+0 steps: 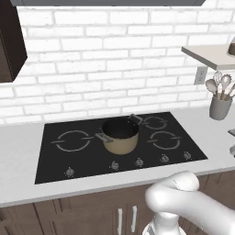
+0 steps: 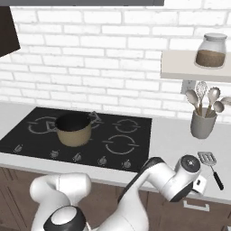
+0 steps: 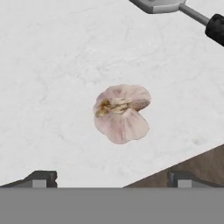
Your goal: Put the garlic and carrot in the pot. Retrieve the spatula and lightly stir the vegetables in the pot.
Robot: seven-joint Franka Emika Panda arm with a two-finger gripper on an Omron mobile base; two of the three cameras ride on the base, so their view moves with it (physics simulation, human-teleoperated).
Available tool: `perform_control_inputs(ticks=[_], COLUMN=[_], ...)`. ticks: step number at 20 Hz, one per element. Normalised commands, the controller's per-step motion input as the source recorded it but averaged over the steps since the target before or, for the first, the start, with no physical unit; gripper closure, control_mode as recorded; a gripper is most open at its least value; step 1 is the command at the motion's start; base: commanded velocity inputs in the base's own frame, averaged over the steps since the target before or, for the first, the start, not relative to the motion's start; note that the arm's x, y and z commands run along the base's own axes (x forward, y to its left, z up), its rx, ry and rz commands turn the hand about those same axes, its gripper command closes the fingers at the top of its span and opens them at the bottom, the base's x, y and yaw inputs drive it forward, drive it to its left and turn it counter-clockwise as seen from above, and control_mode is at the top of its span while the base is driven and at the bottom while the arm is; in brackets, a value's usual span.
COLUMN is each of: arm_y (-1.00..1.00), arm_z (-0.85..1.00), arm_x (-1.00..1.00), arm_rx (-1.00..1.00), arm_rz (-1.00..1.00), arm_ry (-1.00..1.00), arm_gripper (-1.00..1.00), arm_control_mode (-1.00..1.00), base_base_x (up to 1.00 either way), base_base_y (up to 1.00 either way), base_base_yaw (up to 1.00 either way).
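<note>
Garlic (image 3: 121,113) lies alone on the white table near the spatula (image 3: 175,6), whose head is cut off in the hand view, under wide-open, empty jaws, while the base views show the pot (image 1: 120,135) on the hob.

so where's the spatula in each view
left base view: I can't find it.
right base view: spatula lies on the counter at lower right, past the hob.
hand view: its head and dark handle cross the top right corner.
Shared landmark: the pale counter beneath it.
</note>
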Motion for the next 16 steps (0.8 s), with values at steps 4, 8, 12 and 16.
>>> perform_control_inputs(ticks=[4, 8, 12, 16], arm_y=[-0.21, -0.24, -0.03, 0.00], arm_z=[0.17, 0.27, 0.06, 0.00], arm_x=[0.00, 0.00, 0.17, 0.22], arm_rx=[-0.01, 0.00, 0.00, 0.00], arm_rz=[0.00, 0.00, -0.01, 0.00], arm_ry=[-0.02, 0.10, 0.18, 0.12], arm_gripper=[-1.00, -1.00, -1.00, -1.00], arm_control_mode=[-1.00, -1.00, -1.00, -1.00], base_base_x=[0.00, 0.00, 0.00, 0.00], base_base_y=[0.00, 0.00, 0.00, 0.00], base_base_yaw=[0.00, 0.00, 0.00, 0.00])
